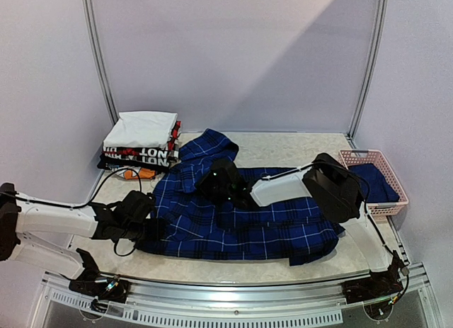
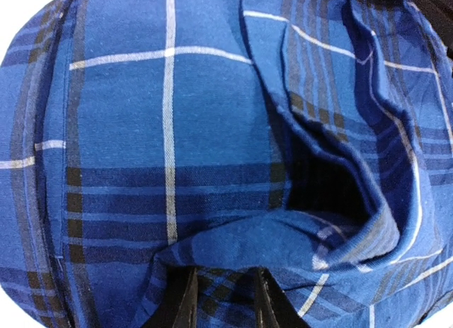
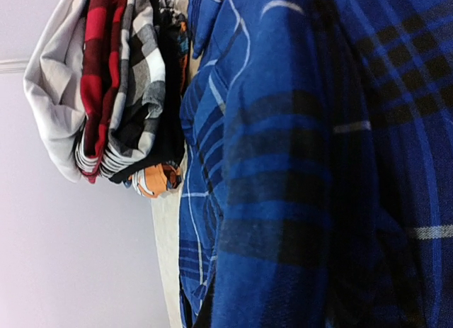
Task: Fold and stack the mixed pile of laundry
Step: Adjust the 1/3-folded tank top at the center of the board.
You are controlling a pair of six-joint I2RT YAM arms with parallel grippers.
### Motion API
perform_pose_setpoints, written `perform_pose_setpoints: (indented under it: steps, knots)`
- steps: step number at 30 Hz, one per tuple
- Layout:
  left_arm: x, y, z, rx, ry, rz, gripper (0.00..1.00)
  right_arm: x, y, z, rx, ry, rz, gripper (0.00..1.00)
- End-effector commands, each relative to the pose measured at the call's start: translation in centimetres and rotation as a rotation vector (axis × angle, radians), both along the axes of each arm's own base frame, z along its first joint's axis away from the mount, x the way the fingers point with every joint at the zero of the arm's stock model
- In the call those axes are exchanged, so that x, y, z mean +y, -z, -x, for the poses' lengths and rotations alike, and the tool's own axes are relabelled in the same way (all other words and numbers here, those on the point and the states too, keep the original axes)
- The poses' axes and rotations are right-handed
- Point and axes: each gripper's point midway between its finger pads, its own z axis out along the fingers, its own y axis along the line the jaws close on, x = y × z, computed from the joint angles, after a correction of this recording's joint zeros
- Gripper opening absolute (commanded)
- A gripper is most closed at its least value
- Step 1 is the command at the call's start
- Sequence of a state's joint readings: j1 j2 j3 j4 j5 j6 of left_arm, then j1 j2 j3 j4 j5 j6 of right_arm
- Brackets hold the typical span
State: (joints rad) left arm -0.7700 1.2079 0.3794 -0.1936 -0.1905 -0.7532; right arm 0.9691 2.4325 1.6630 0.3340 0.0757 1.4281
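Blue plaid shirt [image 1: 241,225] looks mid-fold: my left claw [image 2: 221,289] sits part open at its edge, right claw [image 1: 216,181] clamped on its middle; next I'd lift both across

Plaid shirt [image 3: 304,172]: dark blue, thin white lines, pressed right up against the right gripper [image 1: 211,183], covering everything ahead and to the right. Fingers hidden in cloth. Further ahead, off to the left, well apart: stack of folded clothes [image 3: 113,87], seen edge-on. Layers: white piece [image 3: 49,94], red-black check [image 3: 95,73], grey-white check [image 3: 138,80], black, then orange item [image 3: 157,181]. Pale wall [image 3: 71,257] beyond.
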Motion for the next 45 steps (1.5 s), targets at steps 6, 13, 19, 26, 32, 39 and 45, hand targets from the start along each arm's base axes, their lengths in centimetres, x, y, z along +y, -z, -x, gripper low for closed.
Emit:
perform_pose_setpoints:
  steps: [6, 13, 19, 26, 32, 39, 45]
  knots:
    - [1.6, 0.5, 1.6, 0.053, -0.011, -0.03, 0.29, 0.2, -2.2, -0.2, -0.081, -0.119, 0.171, 0.0]
    - [1.8, -0.5, 1.5, 0.033, -0.017, -0.028, 0.29, -1.0, -7.4, 1.8, -0.17, -0.257, 0.279, 0.0]
    - [1.6, -1.9, 1.5, 0.022, -0.018, -0.013, 0.29, -0.9, -10.2, 3.0, -0.204, -0.35, 0.301, 0.03]
    - [1.8, -4.3, 1.6, -0.023, -0.016, 0.01, 0.29, -1.0, -10.1, 2.7, -0.21, -0.364, 0.299, 0.2]
    - [2.1, -3.9, 1.8, -0.021, -0.017, 0.0, 0.29, -0.7, -7.5, 1.9, -0.163, -0.37, 0.271, 0.22]
    - [1.5, -3.4, 1.8, -0.007, 0.002, 0.013, 0.29, -0.9, -5.3, 1.3, -0.124, -0.359, 0.29, 0.34]
    - [1.3, -3.2, 1.9, -0.008, 0.015, 0.02, 0.29, -2.4, -4.7, 1.4, -0.15, -0.351, 0.419, 0.46]
